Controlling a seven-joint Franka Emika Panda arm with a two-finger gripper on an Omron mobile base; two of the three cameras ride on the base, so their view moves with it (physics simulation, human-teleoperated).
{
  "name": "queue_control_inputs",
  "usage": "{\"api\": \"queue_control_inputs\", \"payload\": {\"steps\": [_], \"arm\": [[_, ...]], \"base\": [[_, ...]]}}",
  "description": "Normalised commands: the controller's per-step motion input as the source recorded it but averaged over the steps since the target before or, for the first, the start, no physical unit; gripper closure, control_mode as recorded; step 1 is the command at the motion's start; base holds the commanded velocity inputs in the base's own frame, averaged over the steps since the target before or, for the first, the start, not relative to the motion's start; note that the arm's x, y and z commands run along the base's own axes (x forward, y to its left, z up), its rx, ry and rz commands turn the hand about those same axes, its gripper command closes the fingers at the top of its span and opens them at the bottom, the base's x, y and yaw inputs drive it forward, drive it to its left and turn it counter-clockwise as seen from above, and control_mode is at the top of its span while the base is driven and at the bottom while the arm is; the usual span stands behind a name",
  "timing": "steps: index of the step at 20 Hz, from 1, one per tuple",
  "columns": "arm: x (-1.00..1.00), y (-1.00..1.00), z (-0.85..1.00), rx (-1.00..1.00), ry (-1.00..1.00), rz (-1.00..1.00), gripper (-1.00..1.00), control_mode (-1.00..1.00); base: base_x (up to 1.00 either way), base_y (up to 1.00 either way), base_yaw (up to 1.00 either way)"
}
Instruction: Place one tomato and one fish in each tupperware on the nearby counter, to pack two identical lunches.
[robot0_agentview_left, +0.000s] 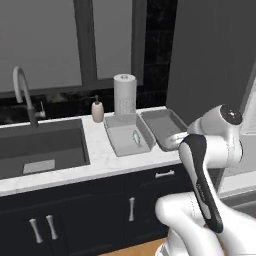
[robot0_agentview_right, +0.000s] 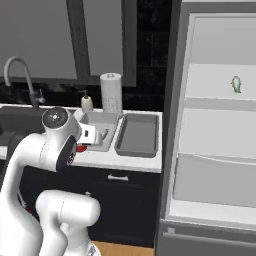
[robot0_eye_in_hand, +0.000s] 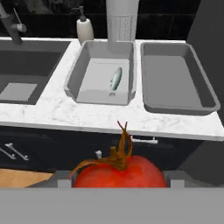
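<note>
Marble counter (robot0_eye_in_hand: 52, 111), soap bottle (robot0_eye_in_hand: 85, 29), towel roll (robot0_eye_in_hand: 122, 19)

From the left base view we look forward and down from behind the arm, which rises at lower right, over the counter (robot0_agentview_left: 105, 160), with the sink (robot0_agentview_left: 42, 145) at left and both trays (robot0_agentview_left: 129, 134) mid-frame. The right base view stands further right — the arm at lower left, the same counter (robot0_agentview_right: 135, 161) and trays (robot0_agentview_right: 137, 135) in the middle, the open fridge (robot0_agentview_right: 215, 130) at right. Both share trays, paper roll (robot0_agentview_right: 111, 92) and tap (robot0_agentview_right: 20, 80). From the hand view we look along the pincer toward the counter's (robot0_eye_in_hand: 65, 113) front edge, nearer and lower — trays (robot0_eye_in_hand: 105, 72) above, a tomato (robot0_eye_in_hand: 119, 171) close at the bottom.
</note>
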Motion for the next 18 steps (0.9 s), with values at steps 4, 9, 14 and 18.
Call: {"api": "queue_control_inputs", "payload": {"steps": [4, 9, 14, 18], "arm": [[0.0, 0.0, 0.0, 0.0, 0.0, 0.0, 1.0, 1.0], [0.28, 0.03, -0.09, -0.02, 0.0, -0.01, 1.0, -1.0], [0.52, -0.12, -0.33, 0.0, 0.05, 0.0, 1.0, -1.0], [0.39, -0.16, -0.48, 0.0, 0.27, 0.0, 1.0, -1.0]], "base": [[1.0, 0.73, -0.04], [0.52, 0.28, -0.04], [0.0, 0.0, 0.0], [0.0, 0.0, 0.0]]}}
